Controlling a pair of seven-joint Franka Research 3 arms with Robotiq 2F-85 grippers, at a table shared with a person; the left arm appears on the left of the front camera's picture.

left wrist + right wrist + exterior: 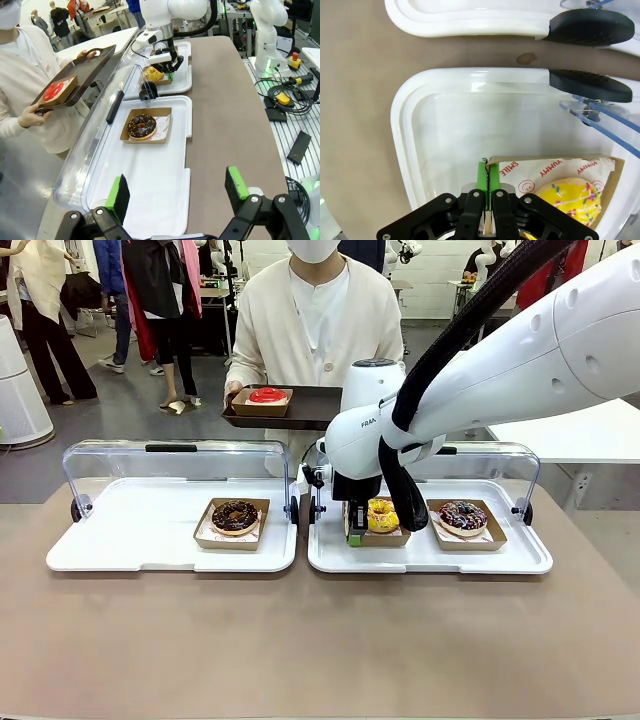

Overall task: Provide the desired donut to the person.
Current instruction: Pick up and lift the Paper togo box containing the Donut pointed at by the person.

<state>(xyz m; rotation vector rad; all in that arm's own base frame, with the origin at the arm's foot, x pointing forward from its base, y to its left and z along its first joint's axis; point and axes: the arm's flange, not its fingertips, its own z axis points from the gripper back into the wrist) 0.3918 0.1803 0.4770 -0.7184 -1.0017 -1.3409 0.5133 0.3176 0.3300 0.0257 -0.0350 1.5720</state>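
Yellow-iced sprinkled ring donut [382, 514] sat in a brown card tray [555, 167], its edge pinched tight by the right gripper [486, 173]; chocolate sprinkled donut [462, 515] at three o'clock; left gripper [177, 192] gaped empty

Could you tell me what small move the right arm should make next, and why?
Probably lift straight up a little. The right gripper is shut on the edge of the cardboard tray under the yellow donut, which sits in the white tray, and the person holds out a dark serving tray with room beside the red donut.
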